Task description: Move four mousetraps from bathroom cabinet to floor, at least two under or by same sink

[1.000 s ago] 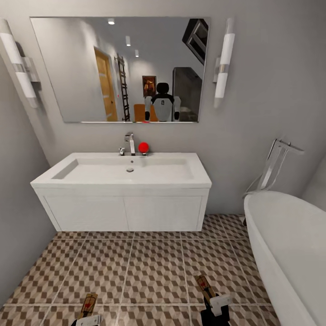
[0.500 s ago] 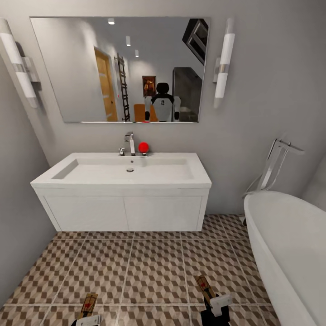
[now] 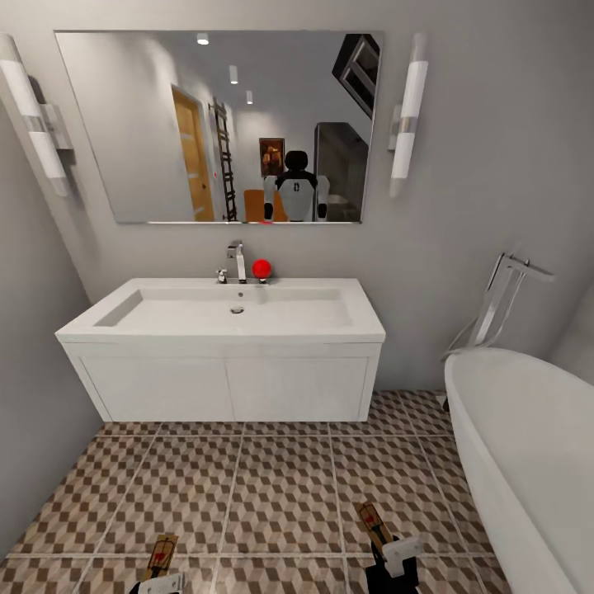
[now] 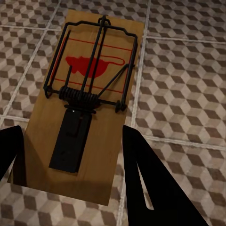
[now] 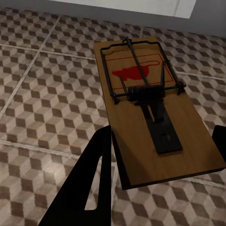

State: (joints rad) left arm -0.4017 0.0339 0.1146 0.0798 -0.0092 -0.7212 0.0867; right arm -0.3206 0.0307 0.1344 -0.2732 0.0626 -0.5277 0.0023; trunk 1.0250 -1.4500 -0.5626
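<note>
Bathroom floor (image 3: 280, 487): large square tiles, brown-beige-white cube print, pale grout lines. Runs from the foreground back beneath the white wall-hung sink (image 3: 223, 384). White bathtub (image 3: 528, 462) stands directly on the tiles, just beside the sink's right end. Tile stretch in front of the sink carries nothing lying flat on it.

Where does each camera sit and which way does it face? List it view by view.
Head: high on the robot, facing the sink, both grippers at the bottom edge.
Left wrist: on the left arm, looking along dark fingers at a mousetrap.
Right wrist: likewise, its fingers holding another mousetrap.
Shared: the cube-patterned floor.
</note>
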